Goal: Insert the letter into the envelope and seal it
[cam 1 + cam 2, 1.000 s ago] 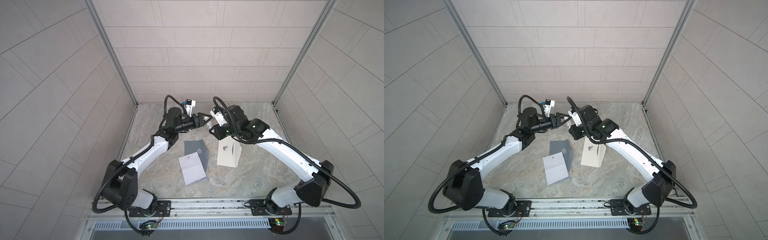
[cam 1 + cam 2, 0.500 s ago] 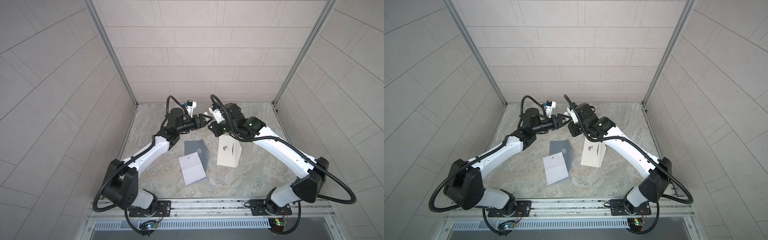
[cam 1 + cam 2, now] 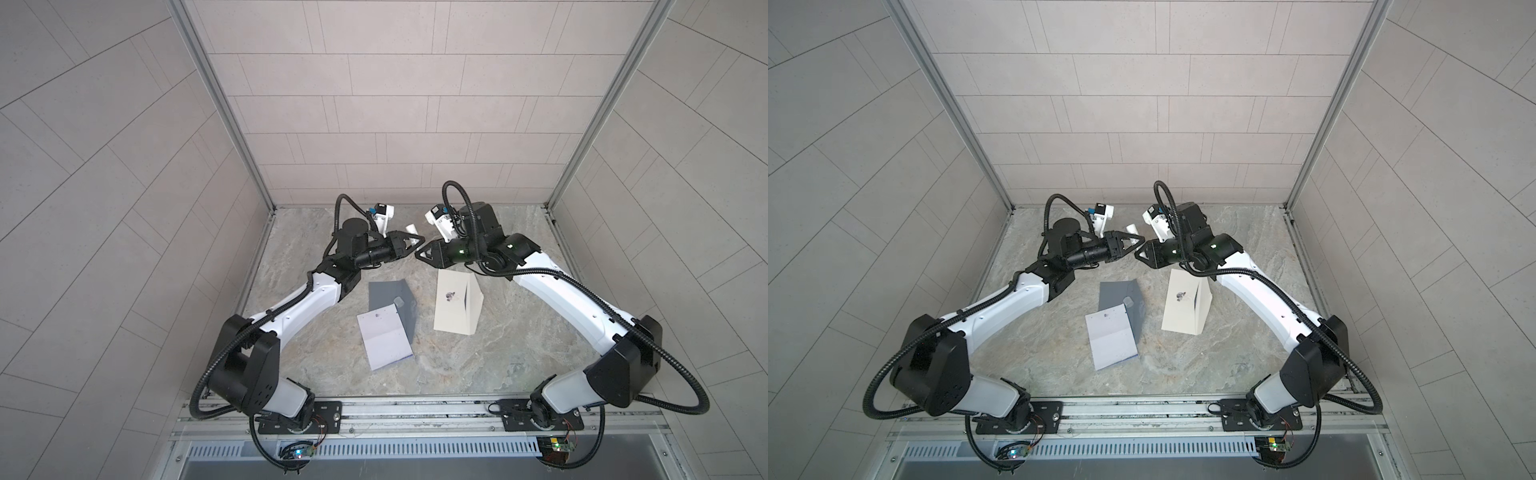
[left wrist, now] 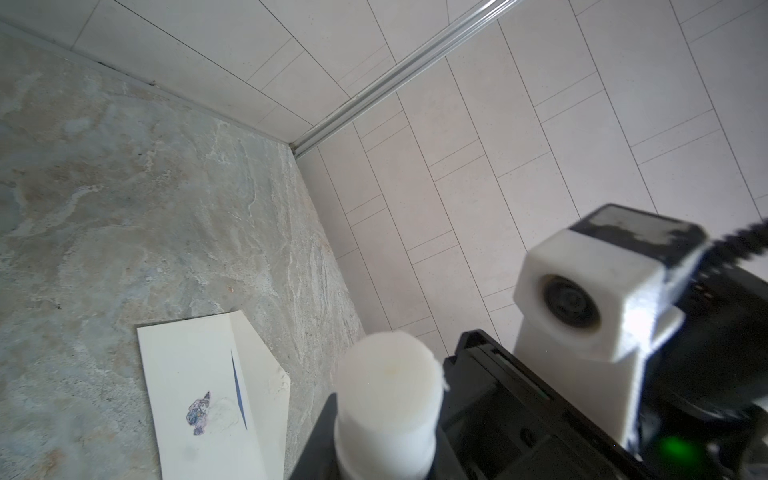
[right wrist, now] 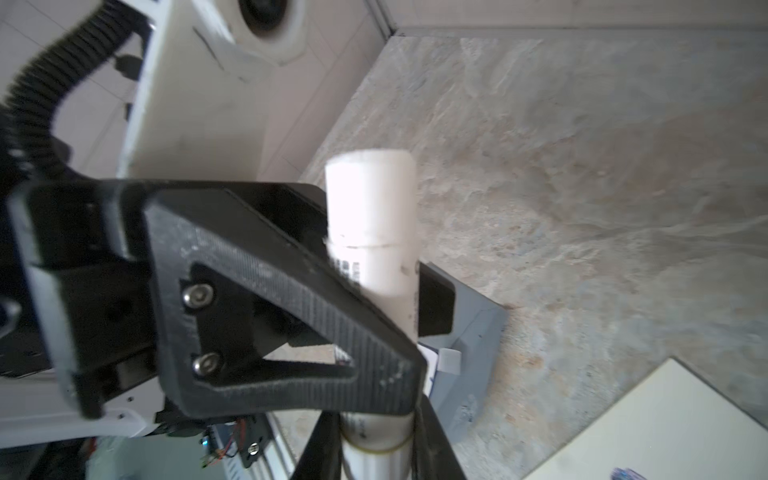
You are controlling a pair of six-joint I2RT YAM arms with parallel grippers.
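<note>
Arms nose to nose at far centre. Left end effector clamped on glue stick (image 5: 370,232) body, right end effector pinched on its lower end. Uncapping, I reckon, so I'd pull straight along tube, no sideways twist. Letter (image 3: 384,343) flat near centre, overlapping grey sheet (image 3: 386,293), not in envelope (image 3: 455,307) just right of it, flap open. Marbled stone table (image 3: 457,365), tiled walls (image 3: 395,104) on three sides.

White arm shells (image 3: 309,301), black joints (image 3: 249,376), ribbed black cables (image 5: 41,66), textured black left claw (image 5: 424,332), silver screws (image 5: 198,296)
</note>
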